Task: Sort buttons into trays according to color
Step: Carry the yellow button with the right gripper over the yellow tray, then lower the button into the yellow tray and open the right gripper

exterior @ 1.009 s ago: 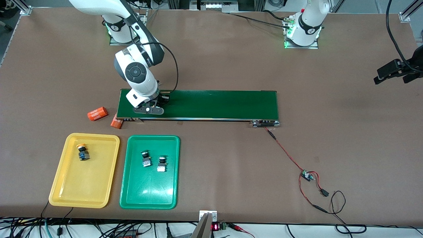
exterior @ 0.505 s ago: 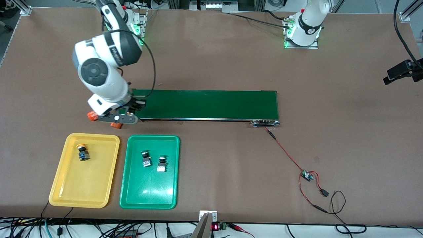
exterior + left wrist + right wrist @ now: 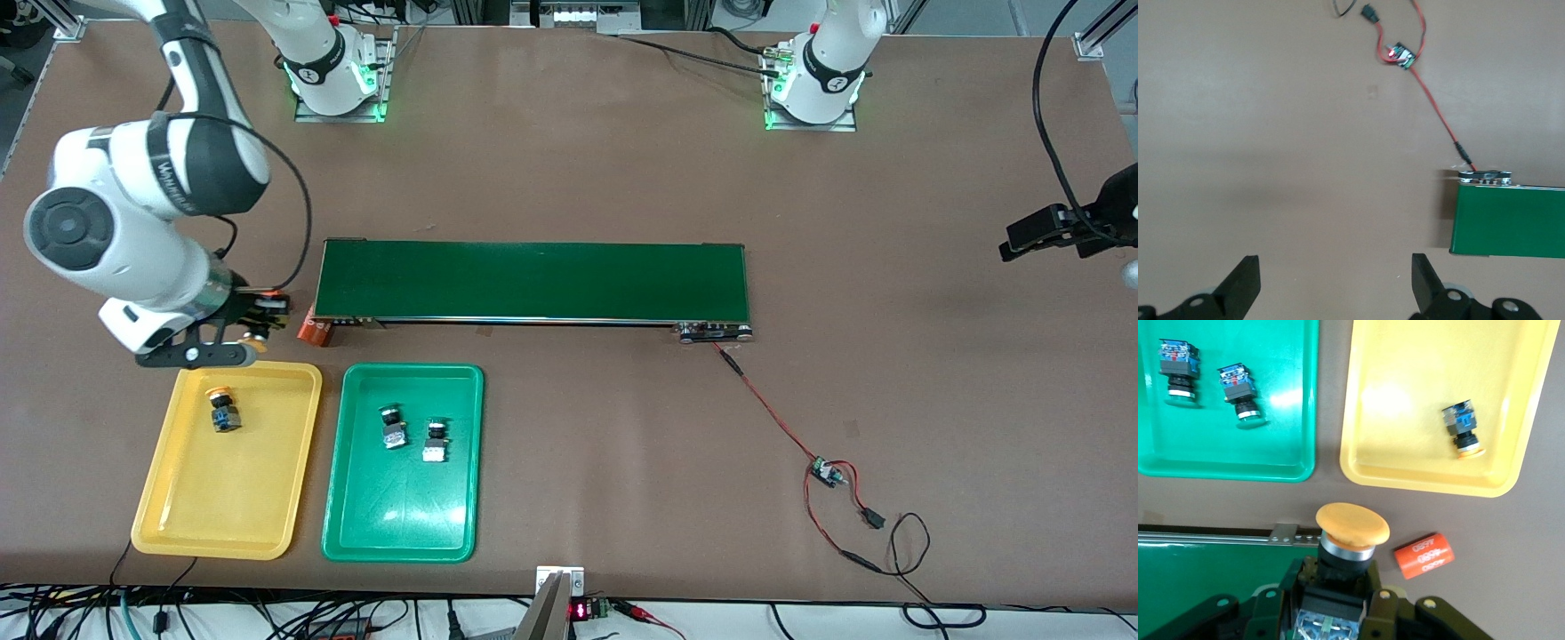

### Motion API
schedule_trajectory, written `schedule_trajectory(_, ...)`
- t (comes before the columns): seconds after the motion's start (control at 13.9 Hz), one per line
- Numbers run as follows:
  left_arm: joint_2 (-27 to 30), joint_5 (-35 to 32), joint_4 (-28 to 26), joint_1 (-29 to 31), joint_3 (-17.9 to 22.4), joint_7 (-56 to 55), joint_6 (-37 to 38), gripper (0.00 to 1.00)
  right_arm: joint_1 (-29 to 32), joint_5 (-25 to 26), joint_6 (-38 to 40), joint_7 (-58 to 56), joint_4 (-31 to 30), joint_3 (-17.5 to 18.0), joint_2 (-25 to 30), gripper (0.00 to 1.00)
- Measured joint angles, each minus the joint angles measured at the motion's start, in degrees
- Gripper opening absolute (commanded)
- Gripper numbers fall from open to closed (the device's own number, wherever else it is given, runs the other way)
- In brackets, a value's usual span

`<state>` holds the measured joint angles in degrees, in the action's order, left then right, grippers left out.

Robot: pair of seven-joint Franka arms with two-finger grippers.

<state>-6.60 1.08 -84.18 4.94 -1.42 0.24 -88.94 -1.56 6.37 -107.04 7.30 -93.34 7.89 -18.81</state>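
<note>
- Right gripper clamped on a yellow-capped button, up in the air over the table just off the yellow tray, at its rim nearest the conveyor belt.
- Second yellow button lying in the yellow tray.
- Two green buttons side by side in the green tray.
- Left gripper wide open, waiting above bare table.

Wide brown table, cables along its edge nearest the front camera.
</note>
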Motion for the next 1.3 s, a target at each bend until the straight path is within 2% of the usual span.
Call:
schedule_trajectory(0.29, 0.3, 0.3, 3.0, 0.1, 0.0, 0.0, 0.4, 1.00, 2.4, 0.0, 0.1, -9.9, 4.1, 0.0, -3.2, 0.17)
schedule_trajectory(0.5, 0.1, 0.5, 3.0, 1.3, 0.3, 0.0, 0.4, 1.00, 3.9, 0.0, -0.4, -13.8, 10.2, 0.0, -9.2, 0.17)
schedule_trajectory(0.72, 0.1, 0.9, 3.1, 1.3, 0.1, 0.0, 0.4, 1.00, 6.6, -3.6, -4.2, -24.6, 14.1, -0.1, -16.0, 0.17)
schedule_trajectory(0.94, 0.1, 2.6, 3.1, 1.1, -0.1, 0.0, 0.3, 1.00, 8.3, -4.6, -6.4, -30.1, 15.0, -0.1, -19.5, 0.20)
schedule_trajectory(1.3, 0.0, 2.7, 3.0, 1.3, 0.0, 0.0, 0.3, 1.00, 8.4, -4.6, -15.4, -34.6, 15.0, -0.1, -24.2, 0.22)
